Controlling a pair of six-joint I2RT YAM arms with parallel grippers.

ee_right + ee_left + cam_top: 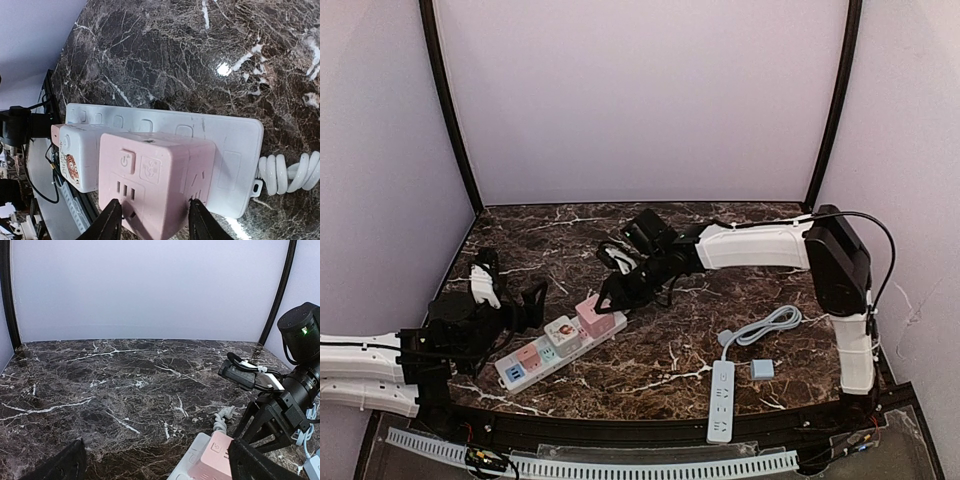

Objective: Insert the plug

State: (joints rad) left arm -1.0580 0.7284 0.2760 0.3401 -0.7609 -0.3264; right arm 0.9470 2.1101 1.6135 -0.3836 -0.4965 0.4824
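Pink plug (150,170) being released by right gripper (154,204), set on end socket of power strip (235,145); full seating not confirmed. Left gripper (157,452) spread wide, empty, beside strip. Step judged: insertion. Next move: finish opening right gripper.

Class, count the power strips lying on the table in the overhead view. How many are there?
2. One power strip lies left of centre, carrying coloured cube plugs; a second strip lies bare near the front right edge. None seems hidden.

Far table (570,225): bare marble, open passage.
Left centre: power strip (230,145) loaded with plug cubes (595,318).
Right front: 2nd strip (721,400), coiled cable (760,328).
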